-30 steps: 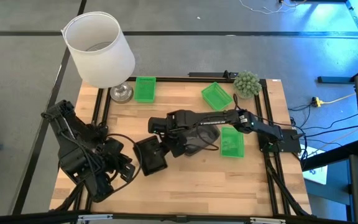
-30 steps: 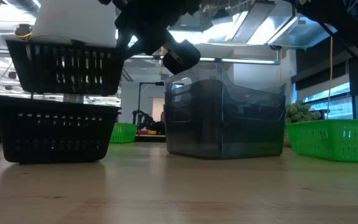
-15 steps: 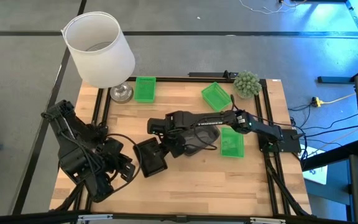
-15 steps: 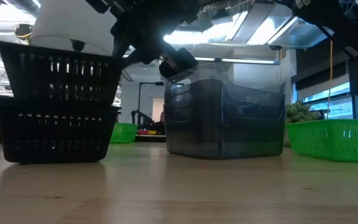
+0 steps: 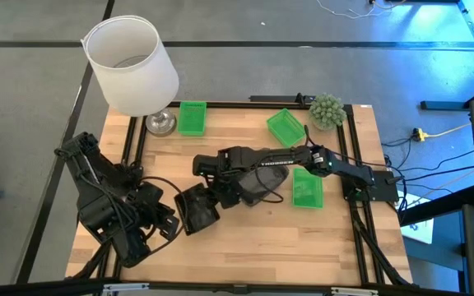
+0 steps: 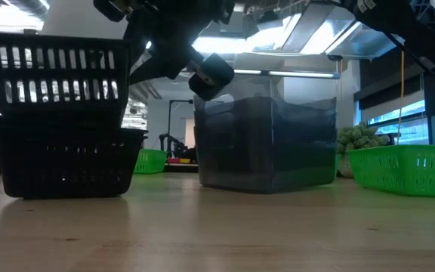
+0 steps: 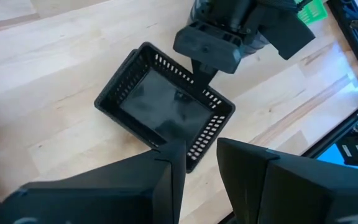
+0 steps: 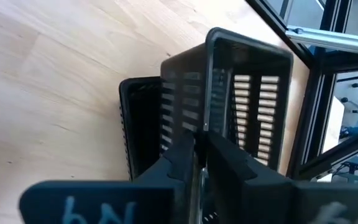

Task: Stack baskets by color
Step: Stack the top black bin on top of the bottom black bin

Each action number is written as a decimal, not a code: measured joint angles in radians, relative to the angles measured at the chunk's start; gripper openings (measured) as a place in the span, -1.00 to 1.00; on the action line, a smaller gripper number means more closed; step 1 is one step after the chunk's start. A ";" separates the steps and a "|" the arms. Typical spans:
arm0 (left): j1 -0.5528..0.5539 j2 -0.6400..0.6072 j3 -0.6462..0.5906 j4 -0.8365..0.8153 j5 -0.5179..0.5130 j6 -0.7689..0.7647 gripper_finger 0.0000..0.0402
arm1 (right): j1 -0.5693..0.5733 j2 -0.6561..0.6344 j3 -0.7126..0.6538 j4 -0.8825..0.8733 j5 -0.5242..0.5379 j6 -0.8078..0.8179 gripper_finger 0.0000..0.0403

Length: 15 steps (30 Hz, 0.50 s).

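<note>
- The black baskets (image 5: 194, 210) are small, shallow, rectangular trays with slotted sides. One sits upright on the bench (image 5: 253, 247). The upper black basket (image 6: 55, 72) sits partly inside the lower black basket (image 6: 66, 162), tipped up at one side.
- From above, the black pair lies near the middle of the bench, toward its front-left part. Its long axis runs slantwise to the bench edges.
- The right gripper (image 5: 206, 187) reaches across from the right side. In the right wrist view, its fingers (image 8: 188, 155) straddle one wall of the upper basket. The gap is narrow, and I cannot tell whether they still pinch the wall.
- The grey basket (image 6: 266, 128) is smoky and see-through. It stands just beside the black pair, under the right arm.
- Three green baskets lie apart: one (image 5: 192, 117) near the back edge by the lamp (image 5: 132, 66), one (image 5: 286, 126) turned slantwise near the plant ball (image 5: 326, 109), and one (image 5: 307, 187) toward the right edge.
- The left gripper (image 7: 197, 171) waits near the front-left corner with its fingers parted, holding nothing. The black pair is just ahead of it.
</note>
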 joint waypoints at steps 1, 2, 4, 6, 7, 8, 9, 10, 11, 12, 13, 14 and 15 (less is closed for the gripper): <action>0.000 0.000 0.000 0.000 0.000 0.000 -0.59 | 0.000 0.000 0.000 0.000 0.000 0.008 -0.78; 0.000 0.000 0.000 0.000 0.000 0.000 -0.59 | 0.000 0.000 0.000 0.000 0.000 0.017 -0.78; 0.000 0.000 0.000 0.000 0.000 0.000 -0.59 | 0.000 0.000 0.000 -0.001 0.000 0.027 -0.78; 0.000 0.000 0.000 0.000 0.000 0.000 -0.59 | 0.000 0.000 0.000 0.000 0.001 0.043 -0.78; 0.000 0.000 0.000 0.000 0.000 0.000 -0.59 | 0.000 0.000 0.000 -0.001 0.000 0.044 -0.78; 0.000 0.000 0.000 0.000 0.000 0.000 -0.59 | 0.000 0.000 0.000 -0.001 0.001 0.045 -0.78; 0.000 0.000 0.000 0.000 0.000 0.000 -0.59 | 0.000 0.000 0.000 -0.001 0.000 0.044 -0.78; 0.000 0.000 0.000 0.000 0.000 0.000 -0.59 | -0.001 0.000 0.000 -0.001 0.001 0.044 -0.78; 0.000 0.000 0.000 0.000 0.000 0.000 -0.59 | -0.001 0.000 -0.001 -0.001 0.000 0.044 -0.78; 0.000 0.000 0.000 0.000 0.000 0.000 -0.59 | -0.001 0.000 -0.001 -0.001 0.000 0.044 -0.78; 0.000 0.000 0.000 0.000 0.000 0.000 -0.59 | -0.001 0.000 -0.001 -0.002 0.000 0.045 -0.78; 0.000 0.000 0.000 0.000 0.000 0.000 -0.59 | -0.001 0.000 -0.001 -0.002 0.000 0.046 -0.78; -0.001 0.000 0.000 0.000 0.000 0.000 -0.59 | -0.001 0.000 -0.001 -0.002 0.000 0.046 -0.79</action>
